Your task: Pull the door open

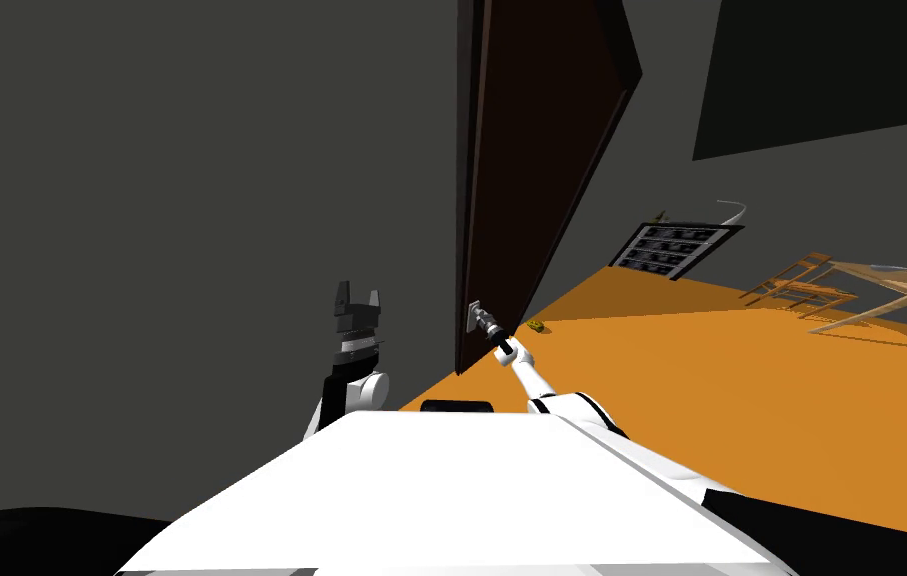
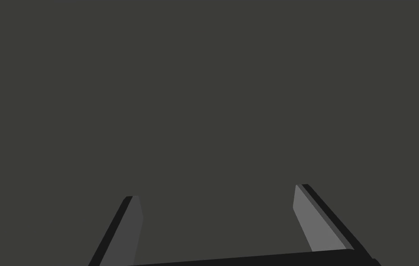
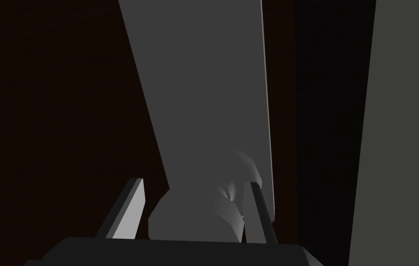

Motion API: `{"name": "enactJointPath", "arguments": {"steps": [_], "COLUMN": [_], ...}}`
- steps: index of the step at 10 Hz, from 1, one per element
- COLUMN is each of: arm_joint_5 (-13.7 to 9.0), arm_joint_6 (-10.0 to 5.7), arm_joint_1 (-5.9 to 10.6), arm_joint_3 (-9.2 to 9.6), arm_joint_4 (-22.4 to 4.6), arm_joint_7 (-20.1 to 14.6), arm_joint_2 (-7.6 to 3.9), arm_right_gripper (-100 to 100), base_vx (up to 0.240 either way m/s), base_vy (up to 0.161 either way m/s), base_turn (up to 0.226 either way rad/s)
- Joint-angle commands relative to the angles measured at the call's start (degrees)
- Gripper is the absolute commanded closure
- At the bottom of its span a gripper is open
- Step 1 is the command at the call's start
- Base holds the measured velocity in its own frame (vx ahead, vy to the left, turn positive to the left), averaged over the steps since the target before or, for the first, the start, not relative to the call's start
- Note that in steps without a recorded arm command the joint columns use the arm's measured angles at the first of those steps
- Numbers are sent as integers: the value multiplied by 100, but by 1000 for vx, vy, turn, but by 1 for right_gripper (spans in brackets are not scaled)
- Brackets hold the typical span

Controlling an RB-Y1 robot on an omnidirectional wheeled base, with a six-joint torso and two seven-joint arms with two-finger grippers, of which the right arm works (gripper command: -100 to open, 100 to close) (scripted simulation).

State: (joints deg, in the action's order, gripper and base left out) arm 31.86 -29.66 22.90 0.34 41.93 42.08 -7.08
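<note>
Gripping grey knob (image 3: 197,219) on dark brown door (image 1: 531,150) w/ right end effector (image 3: 194,182); left end effector (image 2: 215,191) open.

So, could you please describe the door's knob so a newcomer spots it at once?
Find the tall dark brown door between the grey wall and orange floor. Near its edge sits a light grey plate; the rounded grey knob juts from it, in the right claw. Nothing else on the door is pale.

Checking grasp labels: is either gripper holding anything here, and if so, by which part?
The right gripper holds the dark door by its grey knob, one finger on each side. The left gripper is open and holds nothing.
</note>
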Motion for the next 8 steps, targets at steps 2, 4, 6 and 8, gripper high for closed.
{"name": "enactJointPath", "arguments": {"steps": [2, 4, 6, 8], "arm_joint_5": [-157, -423, -660, -807], "arm_joint_6": [210, 393, 699, 717], "arm_joint_1": [-33, -53, -74, -74], "arm_joint_3": [-36, -71, -108, -108], "arm_joint_4": [159, 187, 216, 216], "arm_joint_7": [-92, -143, -195, -195], "arm_joint_2": [-113, -105, -97, -97], "arm_right_gripper": [100, 100, 100, 100], "base_vx": [-15, -5, -19, -21], "base_vy": [-5, -3, -10, 0], "base_turn": [-16, -12, 11, -8]}}
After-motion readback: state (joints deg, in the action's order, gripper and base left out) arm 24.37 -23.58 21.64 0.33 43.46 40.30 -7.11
